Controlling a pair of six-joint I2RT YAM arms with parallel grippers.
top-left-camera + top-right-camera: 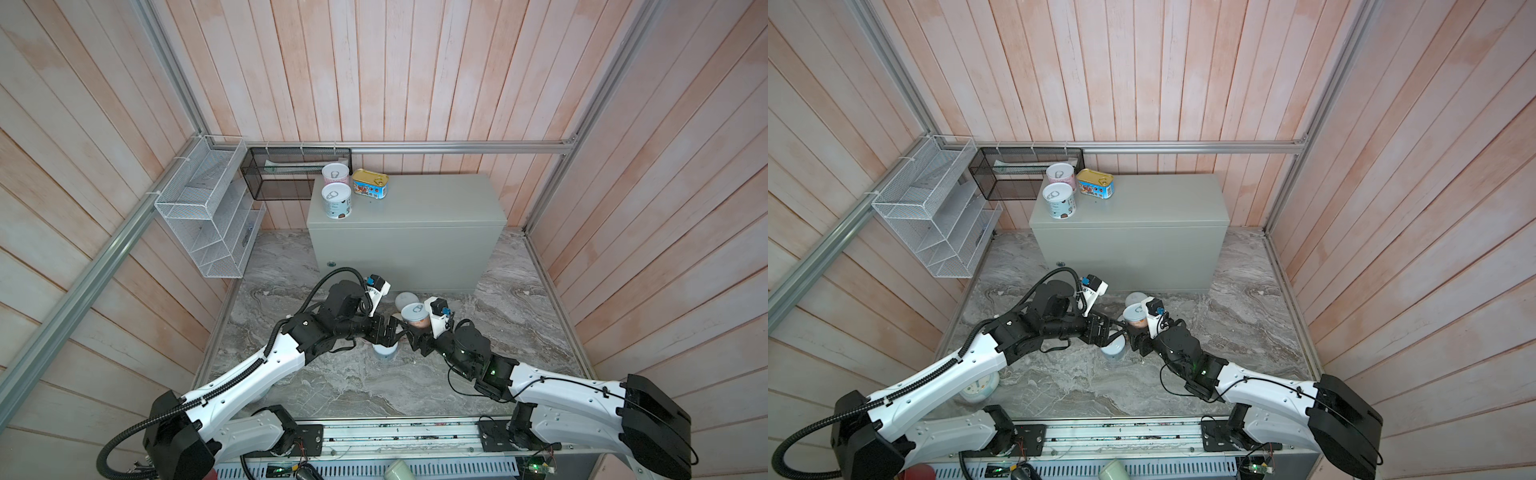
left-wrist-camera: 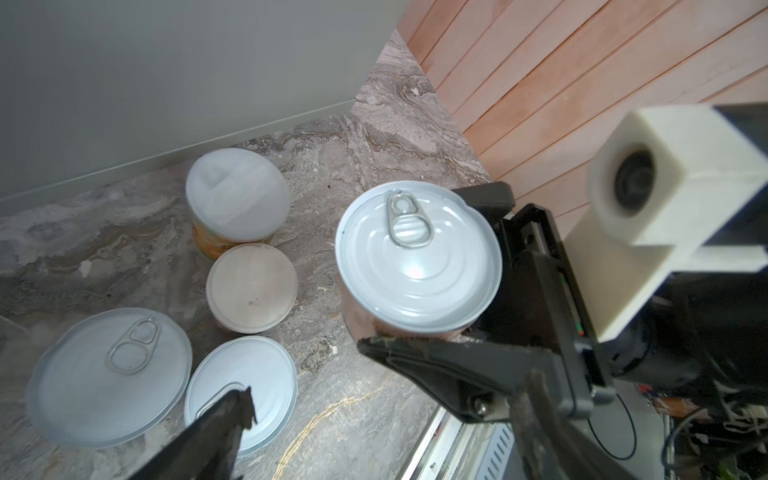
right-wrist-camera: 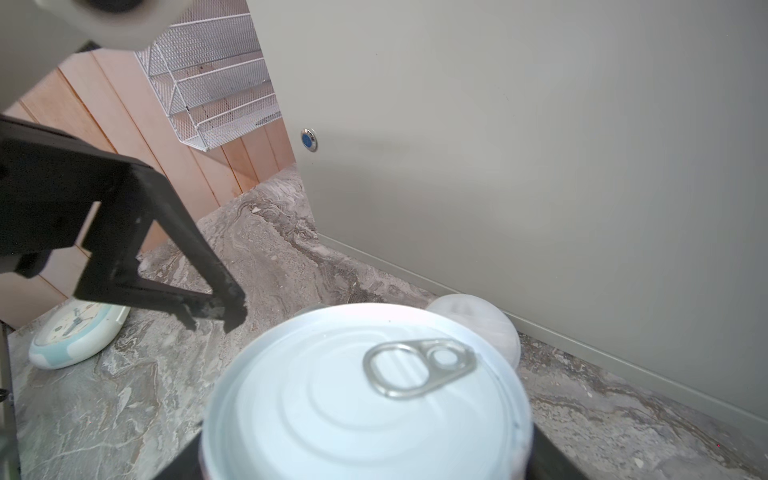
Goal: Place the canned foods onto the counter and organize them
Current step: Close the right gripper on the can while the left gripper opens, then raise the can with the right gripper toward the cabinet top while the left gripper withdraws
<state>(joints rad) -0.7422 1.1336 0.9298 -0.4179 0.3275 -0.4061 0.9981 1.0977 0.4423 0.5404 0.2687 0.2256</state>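
Three of the eight canned foods stand on the pale grey-green counter (image 1: 436, 199), grouped at its back left corner: a blue-and-white can (image 1: 336, 200), a pink-labelled can (image 1: 336, 173) and the flat gold tin (image 1: 370, 183). Up above the marble floor (image 1: 332, 386) in front of it, the right gripper (image 1: 412, 325) is clamped on an upright pull-tab can (image 2: 417, 266). The left gripper (image 1: 390, 332) is just beside it, jaws spread wide and empty. Four more wait on the floor: two silver-lidded cans (image 2: 110, 374) (image 2: 249, 365), a white-lidded can (image 2: 237, 195) and a beige-topped can (image 2: 252, 287). The job looks less than half done.
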